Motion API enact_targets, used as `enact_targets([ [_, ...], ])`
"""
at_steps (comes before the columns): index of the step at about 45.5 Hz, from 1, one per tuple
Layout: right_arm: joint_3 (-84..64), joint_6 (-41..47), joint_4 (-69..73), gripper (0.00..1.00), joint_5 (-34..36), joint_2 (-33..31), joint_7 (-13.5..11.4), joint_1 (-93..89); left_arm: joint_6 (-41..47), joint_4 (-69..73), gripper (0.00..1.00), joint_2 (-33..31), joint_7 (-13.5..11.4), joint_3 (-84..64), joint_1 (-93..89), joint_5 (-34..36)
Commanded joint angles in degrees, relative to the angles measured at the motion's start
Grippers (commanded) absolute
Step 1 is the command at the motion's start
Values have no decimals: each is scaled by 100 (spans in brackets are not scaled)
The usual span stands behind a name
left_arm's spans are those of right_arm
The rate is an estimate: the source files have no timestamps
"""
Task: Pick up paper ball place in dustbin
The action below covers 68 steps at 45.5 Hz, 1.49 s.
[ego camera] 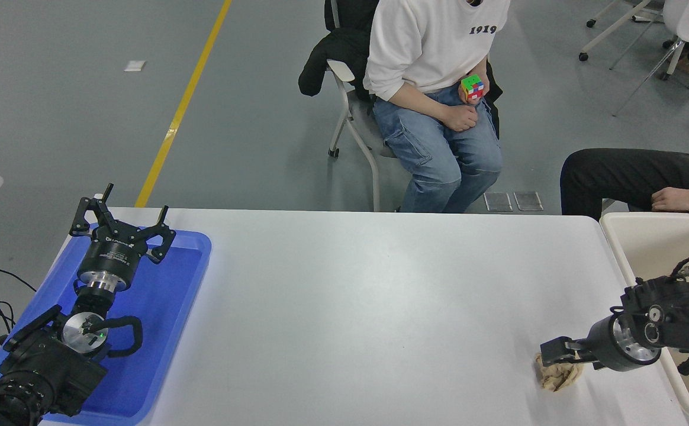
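The white table (pixel 350 307) stands on a grey floor with a seated person (pixel 439 77) at its far side, and the left gripper (pixel 121 228) is parked over the blue tray (pixel 167 331), fingers spread and holding nothing. The right gripper (pixel 554 355) lies low and near level, its tips on top of the paper ball (pixel 557 376) directly beneath, presumably for a grasp; whether it is closed cannot be determined. The dustbin (pixel 617 248) sits just behind the wrist, a short carry, and the lumpy ball shows no clear long axis or heading.
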Motion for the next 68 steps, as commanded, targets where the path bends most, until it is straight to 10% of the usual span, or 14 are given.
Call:
enact_targets([
  [1, 54, -217, -68, 46, 28, 45, 9, -158, 0, -5, 100, 0, 1, 1, 1, 0],
  [6, 45, -270, -85, 29, 28, 116, 9, -193, 0, 12, 100, 0, 2, 1, 1, 0],
  [9, 54, -270, -85, 0, 28, 107, 9, -176, 0, 12, 100, -9, 2, 1, -8, 0],
  [41, -2441, 504, 1689, 0, 45, -1097, 18, 3891, 0, 12, 100, -9, 2, 1, -8, 0],
  [68, -4578, 1119, 2710, 0, 713, -139, 26, 7207, 0, -5, 100, -9, 2, 1, -8, 0],
])
